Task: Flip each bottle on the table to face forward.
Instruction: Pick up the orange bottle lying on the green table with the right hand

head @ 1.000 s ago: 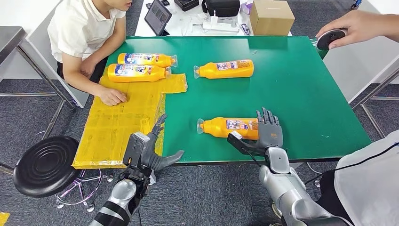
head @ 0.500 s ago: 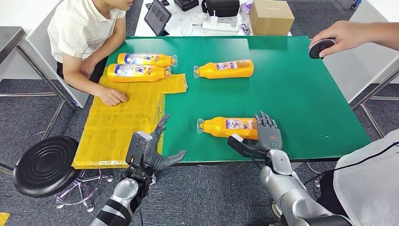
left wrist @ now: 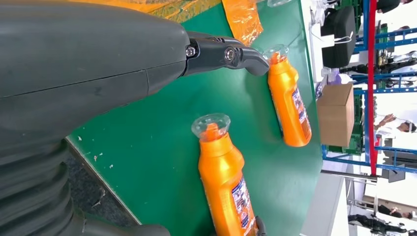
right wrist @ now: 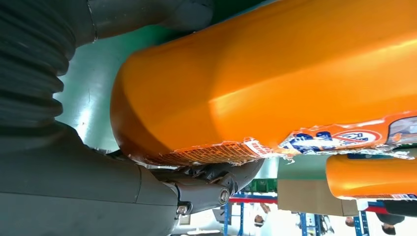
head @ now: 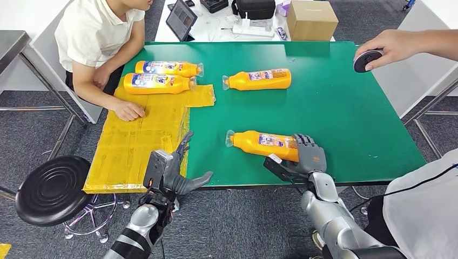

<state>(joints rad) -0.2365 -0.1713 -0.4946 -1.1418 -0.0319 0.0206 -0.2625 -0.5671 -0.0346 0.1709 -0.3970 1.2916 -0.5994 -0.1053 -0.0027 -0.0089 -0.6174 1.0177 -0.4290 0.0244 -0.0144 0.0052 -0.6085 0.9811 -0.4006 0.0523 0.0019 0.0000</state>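
Black round stool (head: 52, 190) left of table, cardboard box (head: 311, 19) and tablet (head: 181, 19) beyond.

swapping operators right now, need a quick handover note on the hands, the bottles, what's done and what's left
Right hand: closed around the base end of the near bottle, which lies on the green table with its cap toward the robot's left.
Left hand: open, holding nothing, at the table's near edge by the yellow sheet.
Middle bottle: lying farther back on the green.
Two far bottles: side by side at the far left corner, near a seated person.
Done: grasp on the near bottle.
Left: flip it; check the other three.
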